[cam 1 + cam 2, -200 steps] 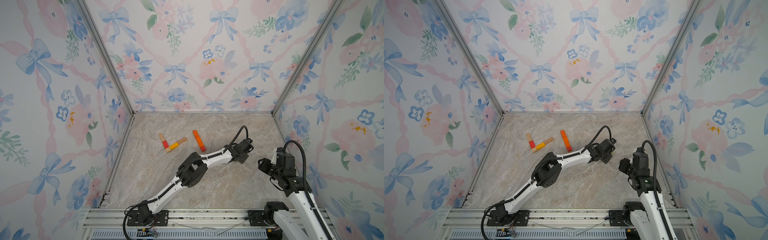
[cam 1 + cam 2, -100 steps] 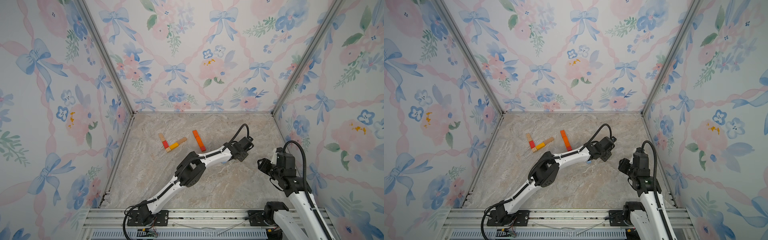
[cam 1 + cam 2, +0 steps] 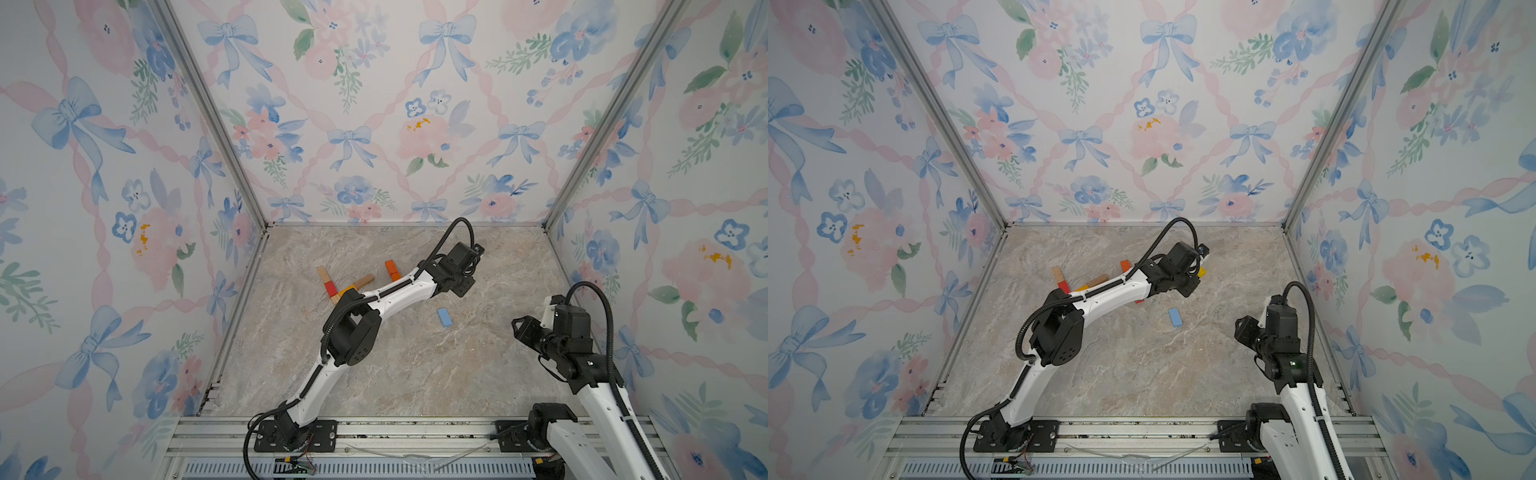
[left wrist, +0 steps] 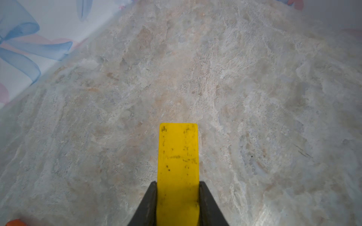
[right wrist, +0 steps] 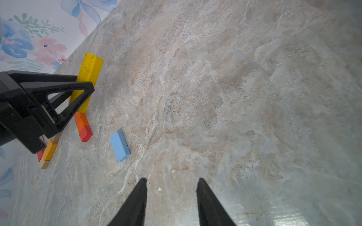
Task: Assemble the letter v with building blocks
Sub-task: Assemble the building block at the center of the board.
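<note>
**V partly laid, a yellow block in the left fingers**

The left fingers are closed narrowly on the long sides of a yellow block. The block sticks out in front of them, well above the marble-pattern worktop. In the right wrist view it lies about in line with an orange block and a red block, which are joined end to end. It touches neither the worktop nor the orange one. The right fingers stand apart with nothing between them, over bare worktop near the right wall.

In a top view, a natural wood bar with a red piece slants down to meet a short line made of a yellow-orange piece and a wood piece. Together these two lines make a small V shape. The orange and red pair lies just beside it, partly under the left arm. A light blue block lies alone between the two arms, well apart from the others.

In my judgement the letter is past the middle. What is left is to set down and release the yellow block, probably to add the blue one, and to straighten the strokes.

No brand, label or writing can be read. The dark specks on the yellow face look like scuffs, not letters.
</note>
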Controlling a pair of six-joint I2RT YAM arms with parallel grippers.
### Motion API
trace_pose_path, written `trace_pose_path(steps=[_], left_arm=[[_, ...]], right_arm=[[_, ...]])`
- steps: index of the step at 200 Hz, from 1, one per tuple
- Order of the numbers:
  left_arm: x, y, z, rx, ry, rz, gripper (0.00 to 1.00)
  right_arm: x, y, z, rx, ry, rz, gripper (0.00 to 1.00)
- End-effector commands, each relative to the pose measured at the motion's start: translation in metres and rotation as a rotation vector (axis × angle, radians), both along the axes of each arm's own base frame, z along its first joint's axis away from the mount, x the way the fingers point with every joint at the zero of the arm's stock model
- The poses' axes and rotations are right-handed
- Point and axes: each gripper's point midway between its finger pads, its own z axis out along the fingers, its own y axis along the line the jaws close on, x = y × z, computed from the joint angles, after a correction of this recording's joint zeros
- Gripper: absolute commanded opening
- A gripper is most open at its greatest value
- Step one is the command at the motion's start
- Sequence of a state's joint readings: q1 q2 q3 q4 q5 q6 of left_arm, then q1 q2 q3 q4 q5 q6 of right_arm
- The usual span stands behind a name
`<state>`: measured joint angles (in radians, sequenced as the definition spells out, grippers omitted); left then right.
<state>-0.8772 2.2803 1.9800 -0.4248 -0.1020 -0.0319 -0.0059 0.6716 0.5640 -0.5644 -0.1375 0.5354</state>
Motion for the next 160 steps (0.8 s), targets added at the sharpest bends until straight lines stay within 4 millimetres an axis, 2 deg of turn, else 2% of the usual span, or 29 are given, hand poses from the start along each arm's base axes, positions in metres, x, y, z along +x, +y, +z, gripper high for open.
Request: trace_pose_path(steps=[1, 28, 89, 127, 160], left_arm=[[-0.013, 0.011, -0.007, 0.034, 0.028, -0.058, 0.0], [-0.013, 0.03, -0.02, 0.064, 0.036, -0.048, 0.0], [-0.001, 0.068, -0.034, 0.029, 0.027, 0.019, 0.0], [0.005, 0.073, -0.035, -0.004, 0.014, 0.029, 0.0], [0.01, 0.08, -0.046, 0.008, 0.024, 0.036, 0.0]], right_arm=[[0.001, 0.003, -0.001, 0.029, -0.005, 0.004, 0.44], [0.003, 0.007, -0.003, 0.046, -0.004, 0.012, 0.44], [0.006, 0.015, -0.008, 0.062, 0.005, 0.031, 0.44], [0.009, 0.02, -0.01, 0.062, 0.01, 0.045, 0.44], [0.011, 0.022, -0.009, 0.06, 0.013, 0.053, 0.44]])
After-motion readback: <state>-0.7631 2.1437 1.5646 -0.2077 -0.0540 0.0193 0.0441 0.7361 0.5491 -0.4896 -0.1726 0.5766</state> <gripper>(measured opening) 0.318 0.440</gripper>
